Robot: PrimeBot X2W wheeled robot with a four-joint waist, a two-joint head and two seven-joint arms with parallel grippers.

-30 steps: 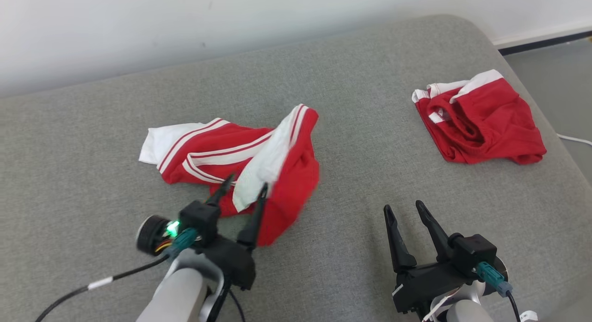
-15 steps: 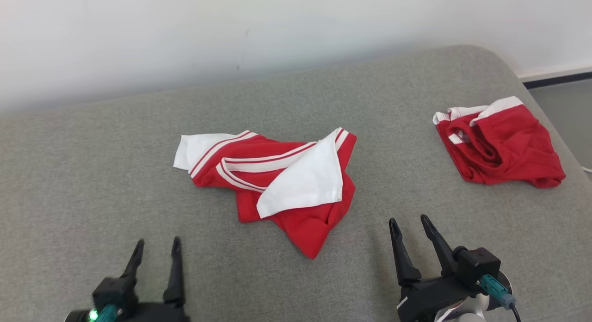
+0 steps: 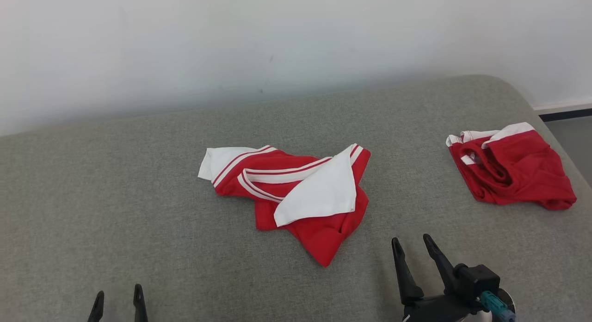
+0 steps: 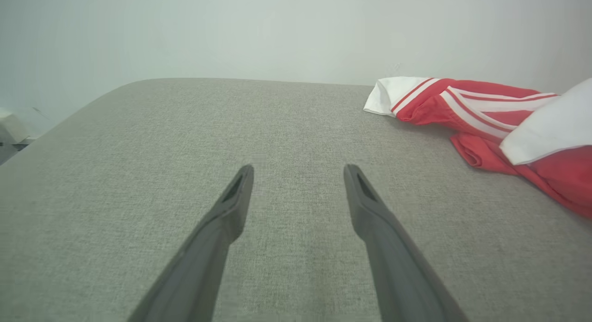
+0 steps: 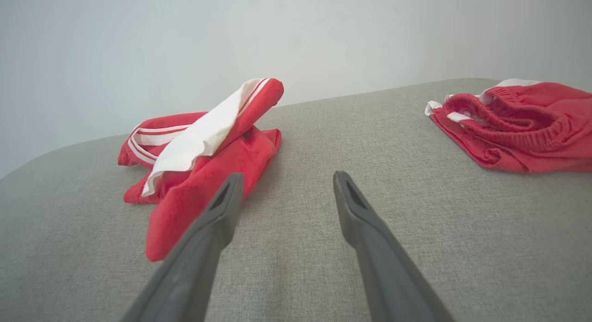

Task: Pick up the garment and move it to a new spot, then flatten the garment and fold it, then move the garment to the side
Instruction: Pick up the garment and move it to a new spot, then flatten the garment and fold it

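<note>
Grey padded surface (image 3: 115, 188) is spread under everything. Nearest, two grippers are seen, the left gripper (image 3: 118, 298) and the right gripper (image 3: 410, 242), both with jaws released and spread wide, gripping nothing. Bare fabric lies between them and the one crumpled red-and-white garment (image 3: 296, 192), laid mid-surface with a white panel folded over it. Well apart to the right, one second red garment (image 3: 513, 174) is bunched near the edge. Behind, a white wall (image 3: 277, 35) is seen.

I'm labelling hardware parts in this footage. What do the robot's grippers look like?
Both the left gripper and right gripper have two long, dark, tapering fingers with a slot-like recess near each tip. Behind the right one's fingers is a black housing with a teal connector.
</note>
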